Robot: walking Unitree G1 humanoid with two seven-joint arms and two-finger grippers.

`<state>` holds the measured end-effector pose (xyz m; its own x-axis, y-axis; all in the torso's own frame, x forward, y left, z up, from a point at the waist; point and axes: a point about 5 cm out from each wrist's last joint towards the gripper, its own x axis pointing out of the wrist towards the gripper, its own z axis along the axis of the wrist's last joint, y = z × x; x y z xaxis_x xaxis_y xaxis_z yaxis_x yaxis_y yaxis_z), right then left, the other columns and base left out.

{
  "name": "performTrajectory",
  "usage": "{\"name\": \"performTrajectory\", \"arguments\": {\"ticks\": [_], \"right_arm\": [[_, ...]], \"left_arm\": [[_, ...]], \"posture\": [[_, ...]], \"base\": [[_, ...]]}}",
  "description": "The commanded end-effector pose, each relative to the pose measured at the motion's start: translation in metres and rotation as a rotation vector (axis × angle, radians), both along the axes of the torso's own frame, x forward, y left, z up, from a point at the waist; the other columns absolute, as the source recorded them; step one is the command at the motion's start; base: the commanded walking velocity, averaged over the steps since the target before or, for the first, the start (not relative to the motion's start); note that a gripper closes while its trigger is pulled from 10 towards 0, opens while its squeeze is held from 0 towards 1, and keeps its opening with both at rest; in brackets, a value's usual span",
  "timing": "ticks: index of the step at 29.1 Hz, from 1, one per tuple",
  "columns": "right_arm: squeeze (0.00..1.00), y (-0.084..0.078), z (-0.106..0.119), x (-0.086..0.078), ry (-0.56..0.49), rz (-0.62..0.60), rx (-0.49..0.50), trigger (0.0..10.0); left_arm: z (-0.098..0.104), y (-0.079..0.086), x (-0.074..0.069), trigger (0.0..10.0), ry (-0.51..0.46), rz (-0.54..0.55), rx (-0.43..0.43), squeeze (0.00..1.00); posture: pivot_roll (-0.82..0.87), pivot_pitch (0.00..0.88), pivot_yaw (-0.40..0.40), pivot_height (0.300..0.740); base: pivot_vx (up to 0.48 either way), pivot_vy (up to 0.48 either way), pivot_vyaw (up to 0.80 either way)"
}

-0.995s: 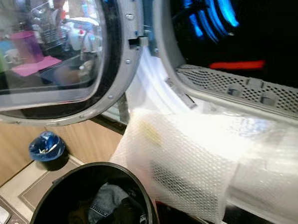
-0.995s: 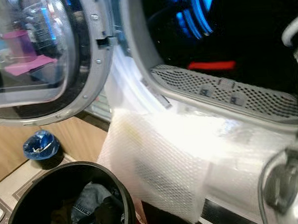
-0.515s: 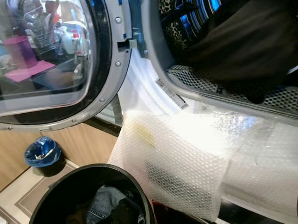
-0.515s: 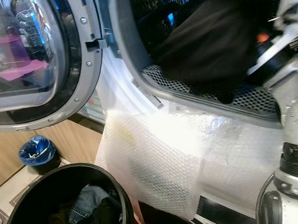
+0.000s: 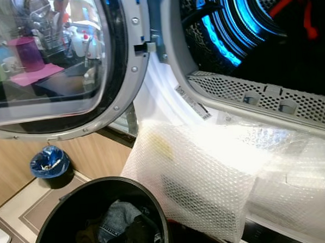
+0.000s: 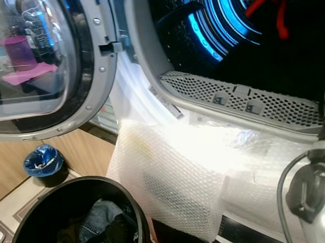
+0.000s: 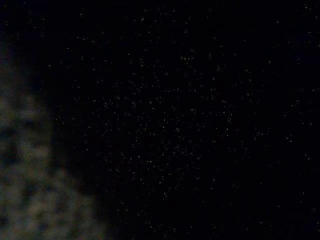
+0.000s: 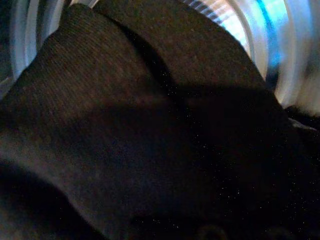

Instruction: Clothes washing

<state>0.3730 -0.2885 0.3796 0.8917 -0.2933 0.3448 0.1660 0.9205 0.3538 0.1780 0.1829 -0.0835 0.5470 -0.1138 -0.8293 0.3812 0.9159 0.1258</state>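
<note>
The washing machine's drum [image 5: 228, 31] stands open, lit blue inside, with red strips [image 6: 265, 7] deep in it. Its round glass door [image 5: 44, 57] is swung open to the left. Below, a black basket [image 5: 100, 184] holds jeans [image 5: 116, 222] and dark clothes. My right arm [image 6: 313, 195] rises along the right edge, towards the drum. In the right wrist view a dark knitted garment [image 8: 125, 125] lies right against the camera, with the drum's bright rim [image 8: 240, 25] behind it. The left wrist view is almost black.
Bubble wrap [image 5: 203, 174] hangs over the machine's front below the perforated lip [image 5: 259, 94]. A small bin with a blue bag [image 5: 49, 163] stands on the floor by the wooden panel at the left. The open door overhangs the basket's left side.
Half a second ago a dark garment hung in the drum's mouth, in front of my right arm. Now the mouth shows the blue-lit drum wall at the left, with dark cloth at the lower right. The camera has shifted slightly.
</note>
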Motion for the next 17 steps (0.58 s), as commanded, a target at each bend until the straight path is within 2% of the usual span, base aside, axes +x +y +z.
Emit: {"name": "performTrajectory", "arguments": {"ticks": [1,2,5,7,8,9,13,14,16,17], "right_arm": [[0.0,0.009,-0.014,0.006,0.008,0.104,-0.019,10.0],[0.0,0.02,-0.009,0.004,-0.042,0.183,-0.025,10.0],[0.0,0.035,-0.004,0.001,-0.085,0.325,-0.032,10.0],[0.0,0.056,0.003,-0.005,-0.153,0.499,-0.099,10.0],[0.0,0.056,0.003,-0.005,-0.153,0.499,-0.099,10.0],[0.0,0.077,0.004,-0.008,-0.167,0.66,-0.18,10.0],[0.0,0.101,0.005,-0.008,-0.179,0.82,-0.295,10.0],[0.31,0.112,0.008,-0.001,-0.169,0.834,-0.314,10.0],[0.31,0.116,0.01,0.003,-0.163,0.827,-0.322,10.0],[1.0,0.118,0.012,0.011,-0.126,0.804,-0.296,10.0]], "left_arm": [[-0.013,-0.017,-0.026,10.0,0.11,-0.062,-0.047,0.0],[-0.013,-0.017,-0.026,10.0,0.109,-0.06,-0.047,0.0],[-0.013,-0.016,-0.026,10.0,0.108,-0.059,-0.047,0.0],[-0.013,-0.017,-0.025,10.0,0.108,-0.057,-0.049,0.0],[-0.013,-0.017,-0.025,10.0,0.108,-0.057,-0.049,0.0],[-0.013,-0.017,-0.025,10.0,0.108,-0.059,-0.049,0.0],[-0.013,-0.017,-0.025,10.0,0.107,-0.059,-0.049,0.0],[-0.013,-0.018,-0.025,10.0,0.106,-0.06,-0.051,0.0],[-0.013,-0.019,-0.025,10.0,0.106,-0.06,-0.052,0.0],[-0.013,-0.019,-0.025,10.0,0.106,-0.062,-0.051,0.0]], "posture": [[-0.08,0.101,0.048,0.74],[-0.08,0.102,0.047,0.74],[-0.08,0.103,0.047,0.74],[-0.08,0.101,0.045,0.74],[-0.08,0.101,0.045,0.74],[-0.07,0.099,0.041,0.74],[-0.07,0.098,0.04,0.74],[-0.07,0.098,0.04,0.74],[-0.07,0.094,0.035,0.74],[-0.07,0.095,0.036,0.74]], "base": [[0.0,0.0,0.0],[0.0,0.0,0.0],[0.0,0.0,0.0],[0.0,0.0,0.0],[0.0,0.0,0.0],[0.0,0.0,0.0],[0.0,0.0,0.0],[0.0,0.0,0.0],[0.0,0.0,0.0],[0.0,0.0,0.0]]}}
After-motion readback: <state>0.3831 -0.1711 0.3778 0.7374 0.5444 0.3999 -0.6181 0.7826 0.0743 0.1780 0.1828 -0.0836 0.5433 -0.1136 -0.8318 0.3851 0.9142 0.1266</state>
